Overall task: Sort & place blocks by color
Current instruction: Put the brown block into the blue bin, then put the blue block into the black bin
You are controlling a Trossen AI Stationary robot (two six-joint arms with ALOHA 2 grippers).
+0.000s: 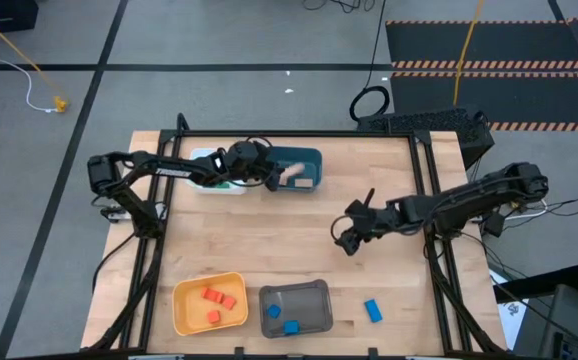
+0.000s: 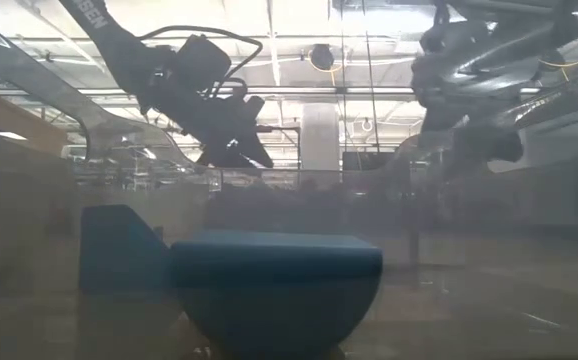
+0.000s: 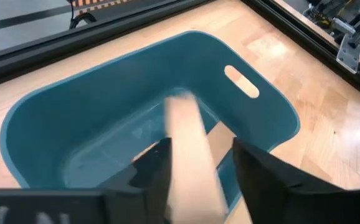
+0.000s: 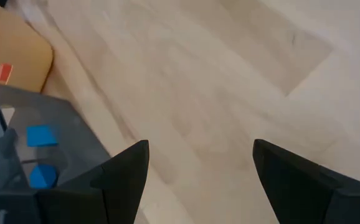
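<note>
My left gripper (image 1: pixel 281 176) hovers over the teal bin (image 1: pixel 307 160) at the table's far side, fingers open. A tan wooden block (image 3: pixel 189 155), blurred, shows between its fingers above the bin's floor; in the high view the same block (image 1: pixel 292 176) sits just off the fingertips. More tan wood (image 3: pixel 220 134) lies on the bin's floor behind it. My right gripper (image 1: pixel 349 238) is open above bare table right of centre, touching nothing. One blue block (image 1: pixel 372 310) lies on the table near the front edge. My left gripper points slanting down into the teal bin with the tan block (image 3: pixel 192 180) between its fingers. A gap shows between the block and one finger (image 3: pixel 255 174). Whether the other finger (image 3: pixel 158 171) touches the block, I cannot tell.
A white bin (image 1: pixel 212 180) sits under the left arm beside the teal one. At the near edge stand a yellow bin (image 1: pixel 181 310) holding red blocks (image 1: pixel 212 296) and a grey bin (image 1: pixel 314 290) with blue blocks (image 1: pixel 291 327). Black frame rails run along both table sides.
</note>
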